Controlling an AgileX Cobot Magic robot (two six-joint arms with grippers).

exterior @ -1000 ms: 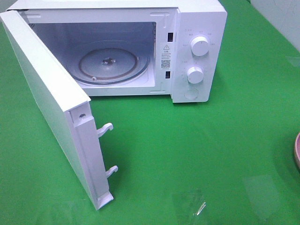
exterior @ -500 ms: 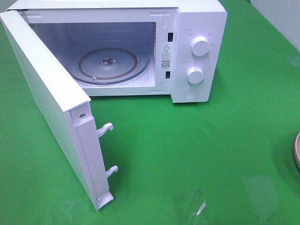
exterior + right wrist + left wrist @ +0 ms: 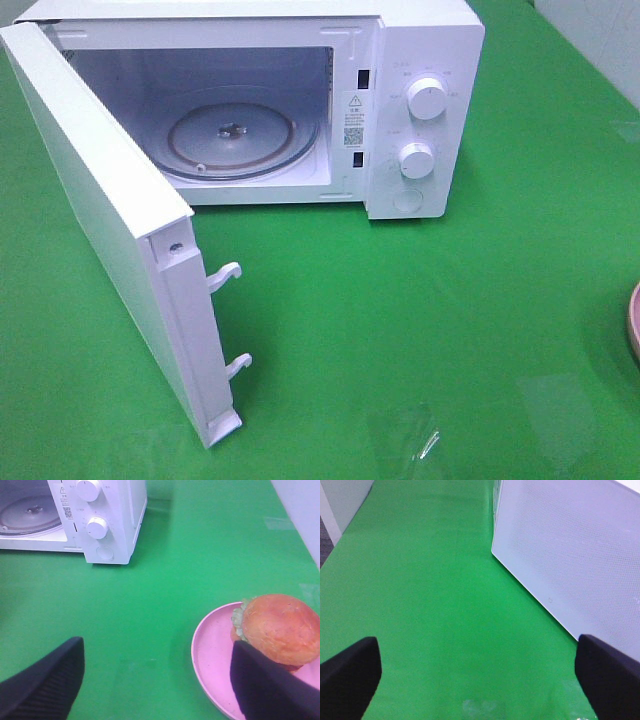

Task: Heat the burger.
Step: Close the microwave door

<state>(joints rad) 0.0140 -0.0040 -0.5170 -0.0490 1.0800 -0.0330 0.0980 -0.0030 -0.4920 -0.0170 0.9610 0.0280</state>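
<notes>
Green tabletop (image 3: 480, 330): microwave (image 3: 420, 60) door (image 3: 90, 200) stays wide, turntable (image 3: 235, 135) bare. Left gripper (image 3: 480, 670): jaws spread, empty, door beside. Right gripper (image 3: 160, 680): jaws narrowing slightly yet apart, empty; burger (image 3: 277, 630) on pink plate (image 3: 212, 652) beside one finger — pickup pending.

Glossy burger (image 3: 280, 627), matt pink plate (image 3: 212, 652), smooth white microwave (image 3: 425, 40)

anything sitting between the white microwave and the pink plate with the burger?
Nothing: the right wrist view shows bare green cloth between white microwave and pink plate.
</notes>
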